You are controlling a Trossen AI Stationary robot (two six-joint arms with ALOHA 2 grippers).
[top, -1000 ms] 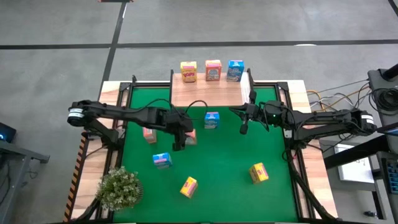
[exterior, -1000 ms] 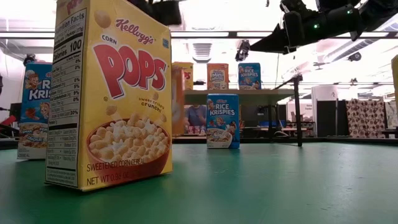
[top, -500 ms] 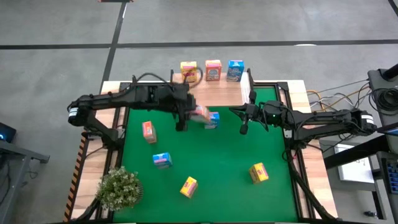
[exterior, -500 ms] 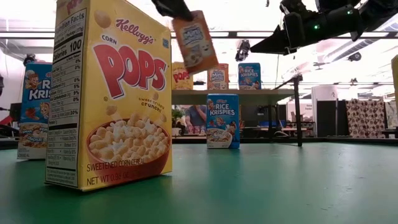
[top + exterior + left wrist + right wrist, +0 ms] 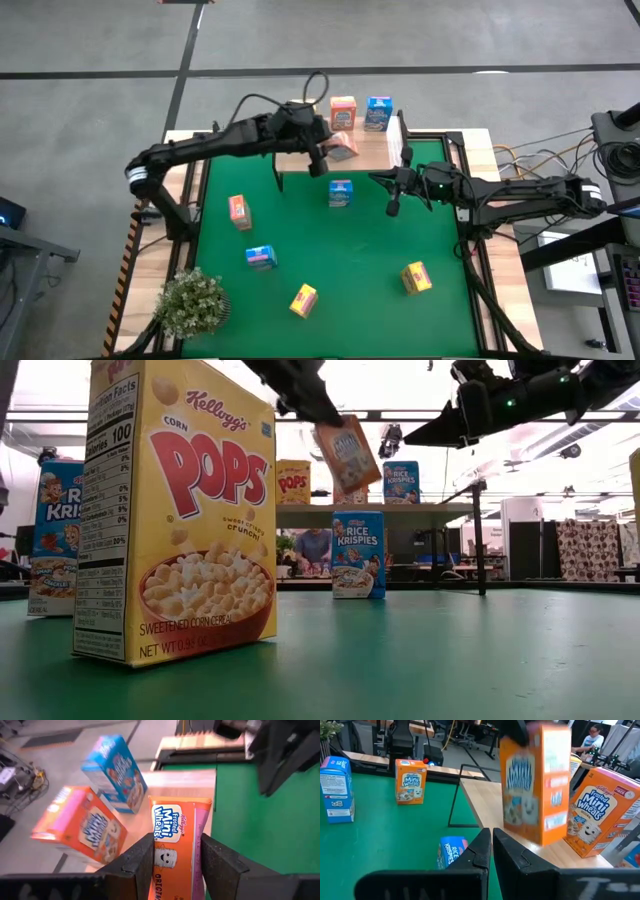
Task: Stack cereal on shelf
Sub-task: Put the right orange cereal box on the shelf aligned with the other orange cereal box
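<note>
The left gripper (image 5: 322, 152) holds an orange-pink cereal box (image 5: 343, 149) tilted above the wooden shelf (image 5: 300, 152), its fingers (image 5: 132, 865) pinching the box's sides, just in front of the orange-pink box (image 5: 343, 111) and blue box (image 5: 378, 113) standing along the shelf's back edge. The right gripper (image 5: 392, 208) hangs over the green mat (image 5: 360, 250), fingers pressed together.

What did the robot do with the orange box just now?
The left pincer picked an orange-pink Mini-Wheats box off the green mat and carried it up and back over the shelf, where it hangs tilted near the orange-pink box already standing there. The right pincer stayed shut above the mat. The other boxes and the plant did not move.
</note>
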